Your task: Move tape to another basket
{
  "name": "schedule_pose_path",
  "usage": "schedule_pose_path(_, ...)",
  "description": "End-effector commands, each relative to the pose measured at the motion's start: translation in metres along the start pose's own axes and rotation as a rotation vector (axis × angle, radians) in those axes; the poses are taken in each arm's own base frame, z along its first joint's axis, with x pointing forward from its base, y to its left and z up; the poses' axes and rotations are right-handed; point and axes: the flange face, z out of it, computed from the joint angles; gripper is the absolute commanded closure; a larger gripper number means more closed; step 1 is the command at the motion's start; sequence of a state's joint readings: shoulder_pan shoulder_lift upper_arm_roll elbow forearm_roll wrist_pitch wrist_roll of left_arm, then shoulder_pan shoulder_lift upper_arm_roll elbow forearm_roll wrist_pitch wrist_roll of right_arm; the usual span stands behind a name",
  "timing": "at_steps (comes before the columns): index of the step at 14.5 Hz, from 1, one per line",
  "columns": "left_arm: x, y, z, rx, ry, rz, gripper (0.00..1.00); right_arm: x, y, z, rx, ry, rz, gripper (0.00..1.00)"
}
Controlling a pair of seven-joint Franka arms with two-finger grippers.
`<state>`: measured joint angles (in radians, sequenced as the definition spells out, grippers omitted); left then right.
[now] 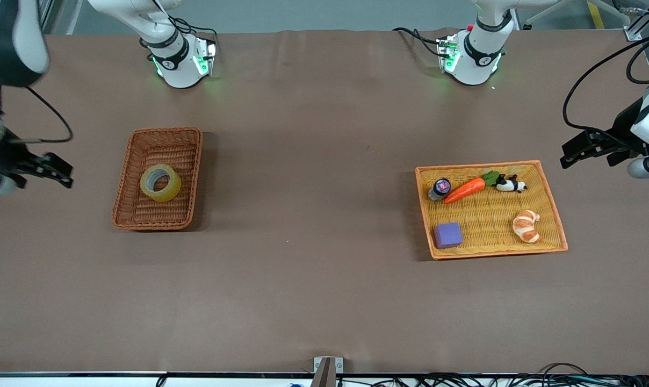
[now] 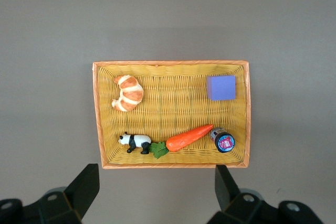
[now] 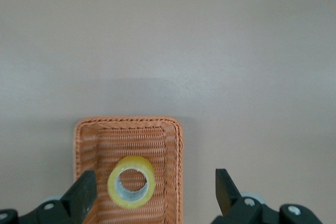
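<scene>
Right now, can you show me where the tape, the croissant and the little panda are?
tape (image 1: 160, 183), front view, on the yellowish ring's upper side.
croissant (image 1: 526, 226), front view, on its striped middle.
panda (image 2: 134, 142), left wrist view, on its body.

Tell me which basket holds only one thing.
The narrow reddish-brown basket, holding just the tape. The wider orange-yellow basket holds five things.

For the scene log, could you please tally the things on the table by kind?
Baskets: 2 (reddish-brown basket, orange-yellow basket)
Tape: 1 (tape)
Toy food: 2 (carrot, croissant)
Panda figure: 1 (panda)
Purple block: 1 (block)
Small jar: 1 (jar)
Total: 8
</scene>
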<state>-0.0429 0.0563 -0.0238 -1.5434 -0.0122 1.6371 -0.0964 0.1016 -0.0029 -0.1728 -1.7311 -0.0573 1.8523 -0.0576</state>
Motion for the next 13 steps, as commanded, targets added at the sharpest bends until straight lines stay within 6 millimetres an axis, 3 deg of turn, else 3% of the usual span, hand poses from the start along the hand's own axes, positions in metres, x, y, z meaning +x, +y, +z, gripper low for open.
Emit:
schedule_pose_path(1,-0.006,0.004,-0.005,0.021,0.001,0.022,0.03,0.001,-0.003,-0.042,0.053,-0.013,0.037,0.00)
schedule_pose_path(6,-0.007,0.002,-0.003,0.063,-0.005,0.027,0.03,-0.022,-0.005,-0.074,0.065,-0.044,0.057,0.00)
schedule_pose_path(13,-0.004,-0.001,-0.001,0.052,-0.007,0.022,0.03,-0.020,-0.012,-0.073,0.063,-0.040,0.089,0.00)
